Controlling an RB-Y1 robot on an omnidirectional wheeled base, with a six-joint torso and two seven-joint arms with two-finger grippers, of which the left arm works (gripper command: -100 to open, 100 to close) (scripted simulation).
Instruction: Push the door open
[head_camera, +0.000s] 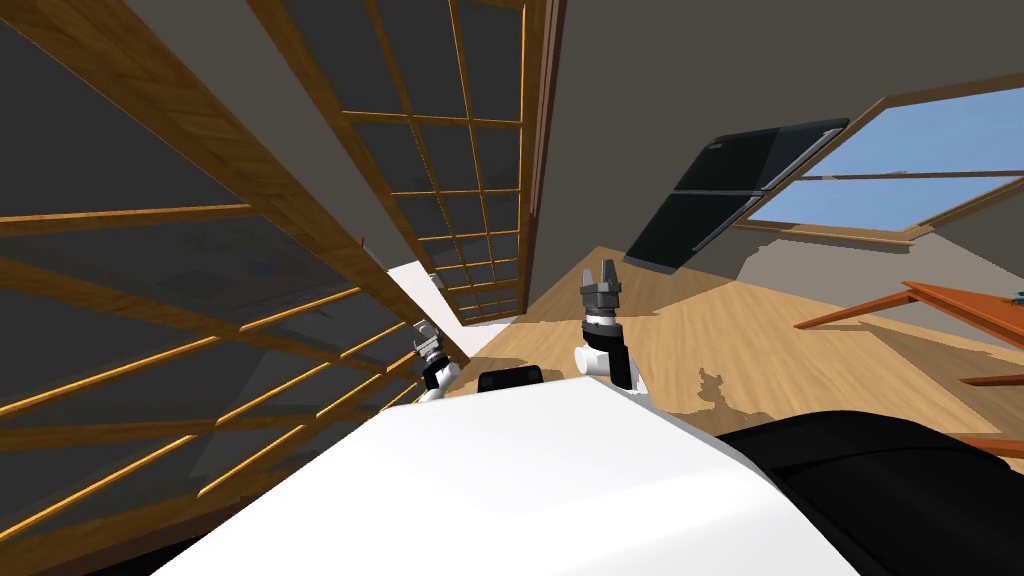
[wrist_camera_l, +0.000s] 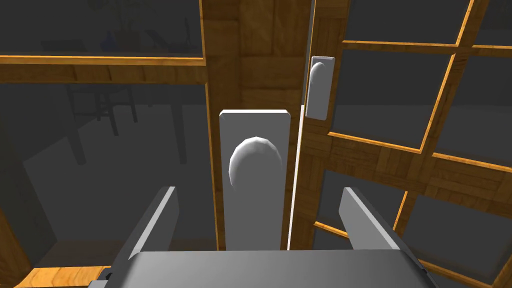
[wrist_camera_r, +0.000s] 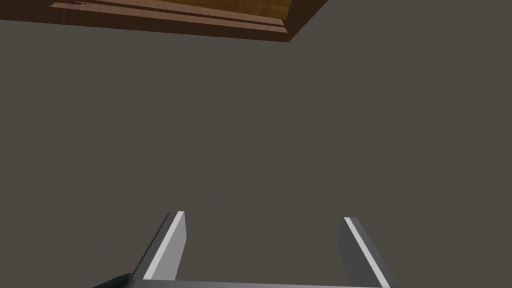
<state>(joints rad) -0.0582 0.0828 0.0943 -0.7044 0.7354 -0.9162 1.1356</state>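
**Left claw released in front of the door knob; right arm held aside**

The left gripper (wrist_camera_l: 258, 192) has its two fingers spread with nothing between them. It points at a rounded grey knob (wrist_camera_l: 255, 162) on a grey backplate (wrist_camera_l: 254, 220), fixed to the wooden stile of the glazed door (wrist_camera_l: 260, 60). The knob sits ahead of the fingertips, in line with the gap between them. Just beside it, across a thin bright seam, stands a second door leaf (wrist_camera_l: 372, 160) with its own grey handle plate (wrist_camera_l: 319, 87). In the head view both leaves run along the robot's left. The right gripper (head_camera: 606, 275) is raised over the wooden floor (head_camera: 700, 330), well apart from the door, its fingers also released and empty.
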